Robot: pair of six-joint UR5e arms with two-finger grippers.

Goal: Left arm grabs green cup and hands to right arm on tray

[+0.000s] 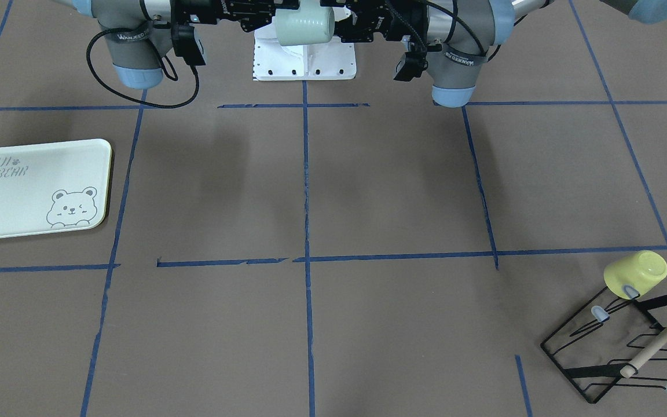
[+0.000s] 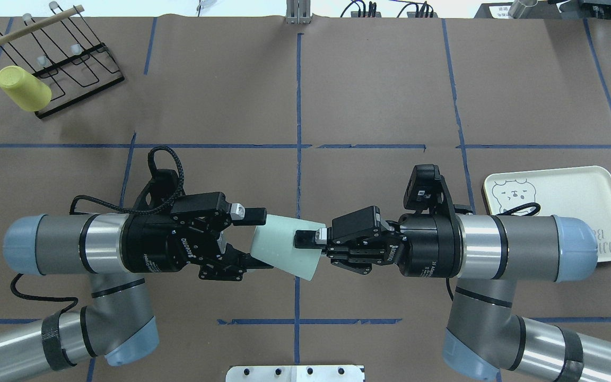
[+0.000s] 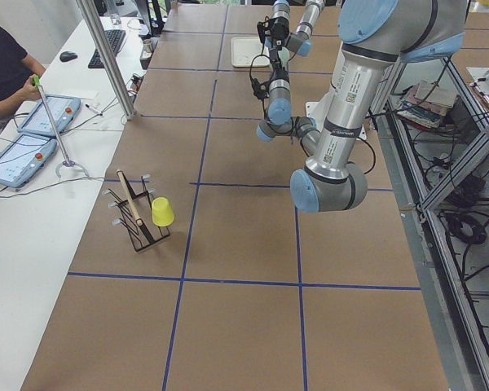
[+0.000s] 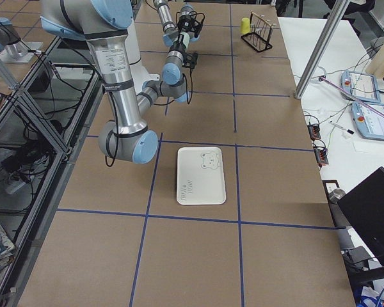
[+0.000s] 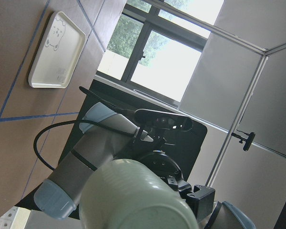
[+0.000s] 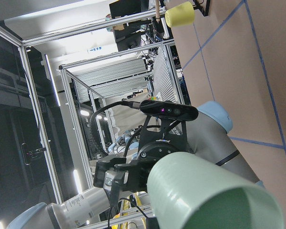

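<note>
The green cup (image 2: 284, 246) hangs on its side in the air over the table's near middle, between my two grippers; it also shows in the front view (image 1: 304, 26). My left gripper (image 2: 262, 239) is open around the cup's narrow base end, one finger on each side. My right gripper (image 2: 305, 240) meets the cup's wide rim end. One of its fingers (image 2: 305, 239) lies along the outer wall and the other is hidden, so I cannot tell whether it grips. The tray (image 2: 576, 196) lies flat on the table under the right forearm, with nothing on it.
A yellow-green cup (image 2: 23, 88) hangs upside down on a black wire rack (image 2: 67, 58) at the far left corner. A white base plate (image 1: 304, 63) sits at the table's near edge. An operator (image 3: 4, 69) sits at a side desk.
</note>
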